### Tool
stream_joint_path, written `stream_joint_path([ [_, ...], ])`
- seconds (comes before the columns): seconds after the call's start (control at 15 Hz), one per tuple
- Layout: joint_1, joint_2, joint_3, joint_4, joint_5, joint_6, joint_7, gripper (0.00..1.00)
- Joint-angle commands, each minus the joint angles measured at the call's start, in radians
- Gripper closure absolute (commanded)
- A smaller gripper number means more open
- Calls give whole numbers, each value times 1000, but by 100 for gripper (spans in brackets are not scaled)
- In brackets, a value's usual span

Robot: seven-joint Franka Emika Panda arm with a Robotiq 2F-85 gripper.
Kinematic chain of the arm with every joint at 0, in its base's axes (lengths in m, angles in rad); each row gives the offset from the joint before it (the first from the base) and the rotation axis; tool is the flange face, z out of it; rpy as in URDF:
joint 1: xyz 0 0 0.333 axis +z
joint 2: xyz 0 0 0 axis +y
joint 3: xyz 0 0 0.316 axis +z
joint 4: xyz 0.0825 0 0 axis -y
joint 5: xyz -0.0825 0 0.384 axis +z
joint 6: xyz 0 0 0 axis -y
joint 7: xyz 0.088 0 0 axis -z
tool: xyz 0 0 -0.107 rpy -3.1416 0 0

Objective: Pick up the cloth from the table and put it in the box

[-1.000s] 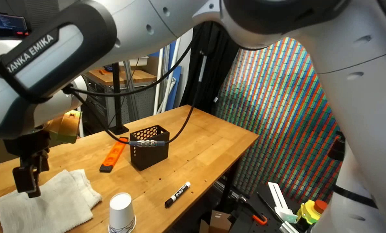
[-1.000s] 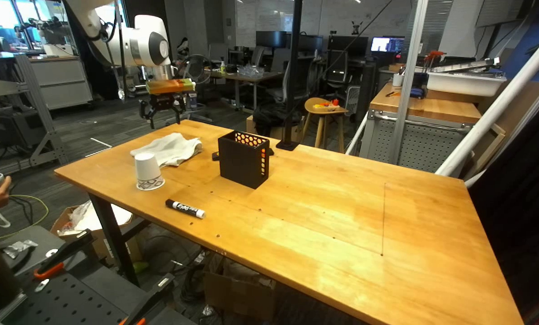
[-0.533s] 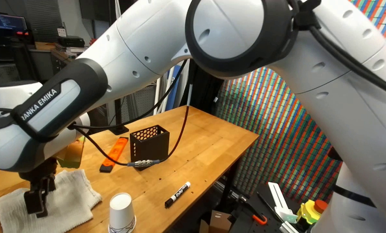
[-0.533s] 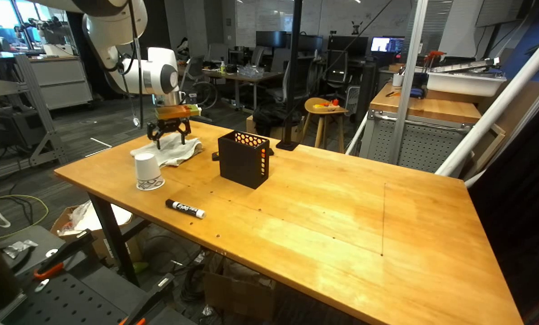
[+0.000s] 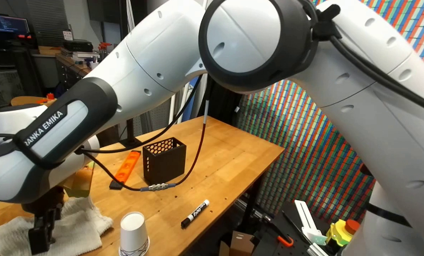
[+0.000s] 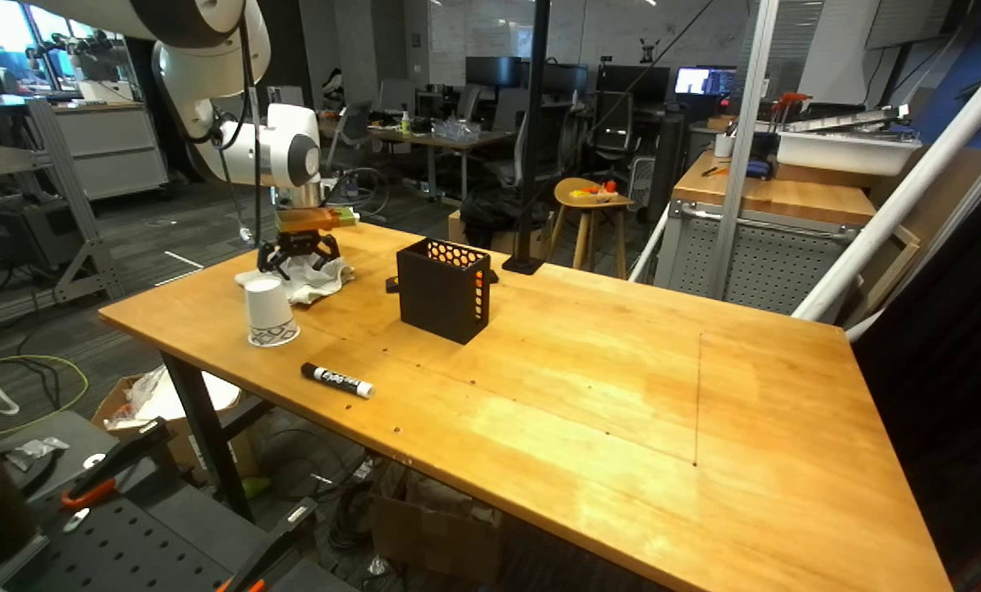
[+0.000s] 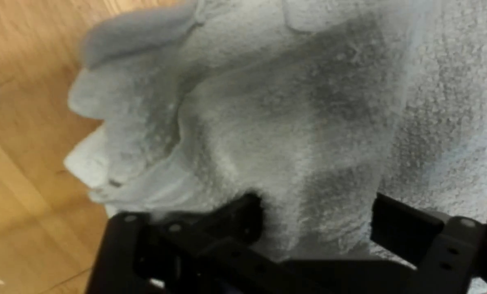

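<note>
Straddling: one gripper (image 7: 316,216), fingers spread, over the cloth (image 7: 300,118) (off-white, rumpled) on the table (image 6: 589,386). Black box (image 5: 164,168): upright, apart. Foreseeable faults: cloth slipping, should the pinch catch only a shallow fold; or draping outside, being wide.

– What sort of place is shown?

– A robotics lab is indicated: a white robot arm (image 5: 162,53), lettered "EMIKA", is seen above a light-wood workbench (image 6: 589,395) in both exterior views.

– By what else is this supported?

– In an exterior view, a yellow housing (image 5: 335,233) with a red button (image 5: 352,227) is seen; in an exterior view, a bench (image 6: 798,197) with a perforated panel (image 6: 786,259) is crossed by a metal post (image 6: 743,156).

– And in the background?

– An office area is also suggested by a desk (image 6: 457,141), office chairs (image 6: 620,125) and monitors (image 6: 494,71).
</note>
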State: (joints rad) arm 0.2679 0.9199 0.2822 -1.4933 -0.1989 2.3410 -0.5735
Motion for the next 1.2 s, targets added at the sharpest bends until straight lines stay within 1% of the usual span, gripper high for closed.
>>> stream_joint_path([
  [0.0,-24,-102,31,-107,29,-23,17,64],
  [0.27,-43,-237,54,-209,72,-55,48,95],
  [0.33,-47,-275,60,-238,84,-64,58,99],
  [0.47,-52,-334,65,-281,111,-75,78,100],
  [0.53,-52,-367,66,-304,121,-77,90,97],
  [0.67,-46,-426,64,-339,141,-80,118,97],
  [0.87,-38,-511,45,-376,148,-82,182,97],
  [1.13,-62,-627,7,-434,143,-82,239,97],
])
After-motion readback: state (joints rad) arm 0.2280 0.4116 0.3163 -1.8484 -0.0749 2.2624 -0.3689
